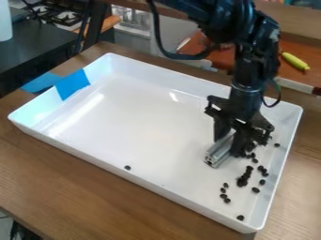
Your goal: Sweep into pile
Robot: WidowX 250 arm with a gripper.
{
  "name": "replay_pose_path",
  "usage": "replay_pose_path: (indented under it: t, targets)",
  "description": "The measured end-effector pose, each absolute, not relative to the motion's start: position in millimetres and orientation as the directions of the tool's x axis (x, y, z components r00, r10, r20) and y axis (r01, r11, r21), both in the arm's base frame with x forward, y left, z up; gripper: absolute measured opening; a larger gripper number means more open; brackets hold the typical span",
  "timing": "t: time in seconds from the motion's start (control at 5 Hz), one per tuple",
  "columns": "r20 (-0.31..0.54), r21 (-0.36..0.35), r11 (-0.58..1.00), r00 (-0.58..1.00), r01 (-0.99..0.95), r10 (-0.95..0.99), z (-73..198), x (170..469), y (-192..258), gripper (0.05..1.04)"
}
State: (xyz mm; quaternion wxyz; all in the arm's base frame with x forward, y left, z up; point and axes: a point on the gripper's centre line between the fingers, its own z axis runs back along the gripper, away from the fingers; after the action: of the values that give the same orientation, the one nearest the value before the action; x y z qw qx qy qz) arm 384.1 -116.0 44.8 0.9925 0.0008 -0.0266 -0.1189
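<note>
The black gripper [231, 140] hangs over the right part of the white tray, low near its floor, shut on a silvery metal bar [219, 151] that slants down to the left between its fingers. Small dark pieces [244, 178] lie scattered to the right of and below the bar, some close against the gripper's right side. A few more [224, 196] sit nearer the tray's front right, and one [240, 217] is by the front right corner. A single piece [127, 167] lies apart near the front wall, left of the gripper.
The white tray [75, 149] has raised walls, with blue tape [72, 84] over its left rim, and stands on a brown wooden table [75, 187]. Behind it are a toy stove [63, 14] and a green-yellow toy vegetable [294, 61] on an orange-brown surface.
</note>
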Motion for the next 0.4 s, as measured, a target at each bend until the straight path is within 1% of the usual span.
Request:
replay_pose_path:
  t: [0.2,0.4]
  targets:
    - [0.035,-0.011,0.968,0.968,0.249,-0.249,48.6,381.1,-118.5,0.384]
    - [0.119,-0.035,0.971,0.965,0.238,-0.232,84.7,388.4,-105.3,0.384]
